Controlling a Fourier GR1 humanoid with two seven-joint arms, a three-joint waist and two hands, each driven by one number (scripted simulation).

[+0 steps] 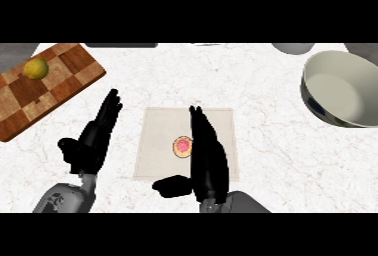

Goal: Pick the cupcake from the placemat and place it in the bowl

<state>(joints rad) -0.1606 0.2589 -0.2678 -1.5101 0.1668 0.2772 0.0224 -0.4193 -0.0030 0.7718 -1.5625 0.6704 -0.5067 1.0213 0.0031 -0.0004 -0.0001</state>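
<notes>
A small cupcake [181, 146] with pink icing sits near the middle of the beige placemat [164, 130]. My right hand [205, 155] is stretched flat over the placemat just right of the cupcake, fingers straight, thumb out to the lower left; it partly hides the cupcake's right edge. My left hand [96, 136] rests open on the counter left of the placemat, fingers pointing up. A large cream bowl [345, 90] with a dark outer wall stands at the upper right, with nothing in it.
A checkered wooden cutting board [44, 87] lies at the upper left with a yellow lemon [35, 69] on it. Grey objects [294, 48] show along the back edge. White marble counter lies between the placemat and the bowl.
</notes>
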